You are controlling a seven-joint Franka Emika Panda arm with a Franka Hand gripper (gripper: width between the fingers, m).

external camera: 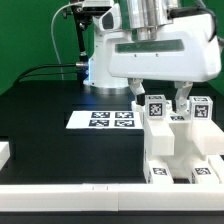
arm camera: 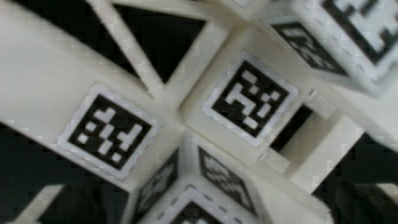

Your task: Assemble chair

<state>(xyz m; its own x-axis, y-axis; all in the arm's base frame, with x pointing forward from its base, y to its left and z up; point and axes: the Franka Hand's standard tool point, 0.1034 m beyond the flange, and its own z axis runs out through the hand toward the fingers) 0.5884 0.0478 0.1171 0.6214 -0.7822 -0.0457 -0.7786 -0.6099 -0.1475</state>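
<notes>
Hand over the chair at the exterior view's right, near the front of the bench.

The hand [external camera: 162,97] points straight down from the arm's [external camera: 150,40] broad white wrist housing, its two fingers [external camera: 139,96] standing apart on either side of a tagged upright post [external camera: 156,108] of the chair [external camera: 180,145]; whether the pads press the post or merely flank it I cannot tell. The chair's chunky white pieces sit clustered below, a second tagged post [external camera: 202,108] just beside the first. The wrist view is blurred and filled with white chair parts and their tags [arm camera: 249,98]. To the exterior view's left of the chair, the marker board [external camera: 104,120] lies flat on the black bench [external camera: 40,125]. A white rail [external camera: 70,192] runs along the bench's front edge, and cables [external camera: 50,68] trail behind the arm's base.
</notes>
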